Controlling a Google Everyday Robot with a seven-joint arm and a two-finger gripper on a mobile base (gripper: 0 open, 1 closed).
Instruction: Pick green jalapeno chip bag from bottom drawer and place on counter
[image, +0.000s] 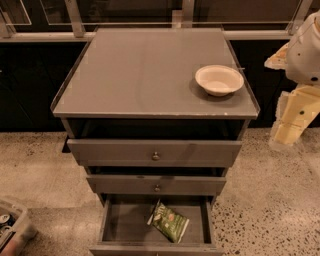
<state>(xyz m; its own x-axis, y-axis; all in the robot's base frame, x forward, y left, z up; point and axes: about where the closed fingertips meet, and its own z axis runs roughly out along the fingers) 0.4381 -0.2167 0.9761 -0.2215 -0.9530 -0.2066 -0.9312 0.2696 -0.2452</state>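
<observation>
The green jalapeno chip bag (170, 222) lies flat in the open bottom drawer (117, 225), right of its middle, with its lighter end pointing to the back left. The counter (140, 75) is the grey top of the cabinet. My arm hangs at the right edge of the view, and my gripper (290, 127) is beside the cabinet's right side well above counter height. It is well above and to the right of the bag and holds nothing that I can see.
A white bowl (219, 79) stands on the counter's front right part. The two upper drawers with round knobs (156, 156) are pulled out slightly. A bin (12, 225) with cans sits on the floor at the lower left. A railing runs behind the cabinet.
</observation>
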